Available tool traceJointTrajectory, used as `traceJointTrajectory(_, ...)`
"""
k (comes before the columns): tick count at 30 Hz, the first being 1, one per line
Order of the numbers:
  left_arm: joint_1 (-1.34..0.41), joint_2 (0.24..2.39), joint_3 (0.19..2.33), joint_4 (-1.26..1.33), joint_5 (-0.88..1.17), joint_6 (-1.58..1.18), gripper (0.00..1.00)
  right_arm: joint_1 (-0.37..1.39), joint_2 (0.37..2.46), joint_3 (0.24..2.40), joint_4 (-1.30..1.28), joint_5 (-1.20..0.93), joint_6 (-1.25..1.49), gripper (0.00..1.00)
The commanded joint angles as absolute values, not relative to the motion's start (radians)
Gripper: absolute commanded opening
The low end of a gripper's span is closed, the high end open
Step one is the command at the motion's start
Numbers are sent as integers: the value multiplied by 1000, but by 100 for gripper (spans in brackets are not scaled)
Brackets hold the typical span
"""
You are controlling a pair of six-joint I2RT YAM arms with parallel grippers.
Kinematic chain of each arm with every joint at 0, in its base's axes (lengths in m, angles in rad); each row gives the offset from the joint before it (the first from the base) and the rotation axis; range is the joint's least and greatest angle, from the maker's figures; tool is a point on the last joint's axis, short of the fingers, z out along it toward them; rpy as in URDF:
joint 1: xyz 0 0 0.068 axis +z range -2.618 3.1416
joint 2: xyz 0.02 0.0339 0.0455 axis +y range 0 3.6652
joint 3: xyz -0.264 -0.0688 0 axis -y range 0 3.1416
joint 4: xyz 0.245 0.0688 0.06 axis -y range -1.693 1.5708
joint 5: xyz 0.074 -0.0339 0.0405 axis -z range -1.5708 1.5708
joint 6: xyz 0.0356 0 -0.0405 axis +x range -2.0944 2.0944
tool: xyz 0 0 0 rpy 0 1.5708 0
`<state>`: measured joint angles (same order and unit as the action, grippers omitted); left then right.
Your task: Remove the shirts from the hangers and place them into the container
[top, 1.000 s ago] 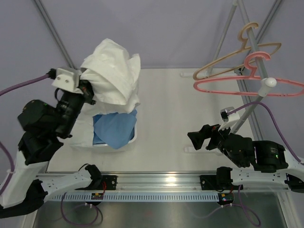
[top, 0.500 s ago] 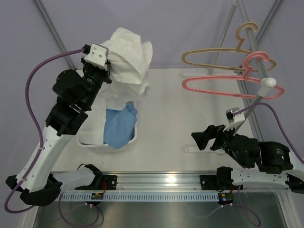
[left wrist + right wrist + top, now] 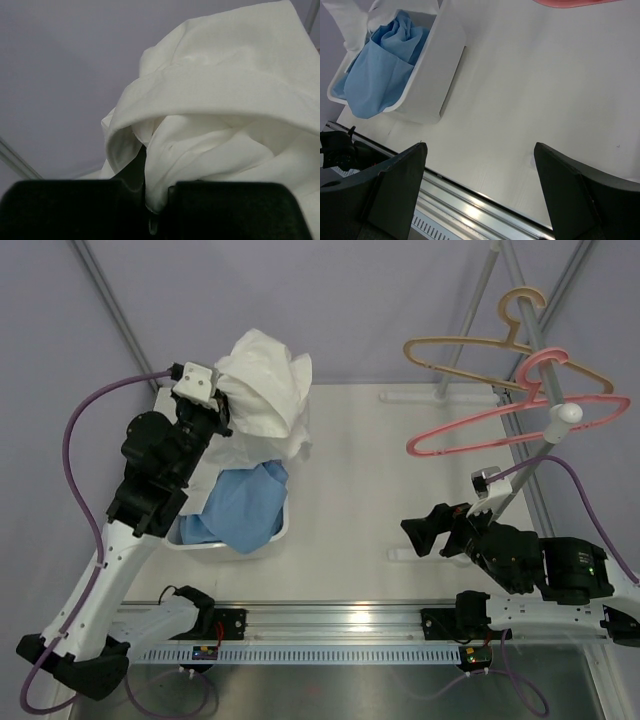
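Top view overlooks the whole tabletop (image 3: 400, 470); right wrist shares its container (image 3: 435, 75); left wrist hugs the white shirt (image 3: 225, 90).

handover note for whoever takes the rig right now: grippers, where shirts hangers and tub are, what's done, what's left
Left gripper: shut on the white shirt, bunched above the container's far end.
Right gripper: open, empty, over the table.
Blue shirt: in the container, spilling over its near rim.
Tan hanger and pink hanger: bare, hanging far right.
Done: both shirts off, blue one in.
Left: lower the white shirt in, release.
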<state>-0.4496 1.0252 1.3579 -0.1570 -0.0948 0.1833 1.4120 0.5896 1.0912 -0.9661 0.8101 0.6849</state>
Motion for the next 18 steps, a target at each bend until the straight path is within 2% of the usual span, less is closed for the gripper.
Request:
traceJointTrajectory(1, -443, 866, 1209, -18, -86, 36, 0, 1419, 606, 1085, -939, 828, 677, 97)
traceJointTrajectory(5, -445, 689, 1065, -98, -187, -84, 0, 1419, 623, 1092, -927, 812, 670, 97)
traceJointTrajectory(10, -443, 574, 1015, -429, -366, -242, 0, 1420, 649, 1095, -882, 790, 647, 97)
traceJointTrajectory(14, -445, 701, 1042, -691, -385, -320, 0, 1420, 673, 1121, -868, 772, 623, 97)
traceJointTrajectory(18, -443, 874, 1014, -770, -313, -419, 0, 1419, 681, 1150, -847, 762, 600, 97)
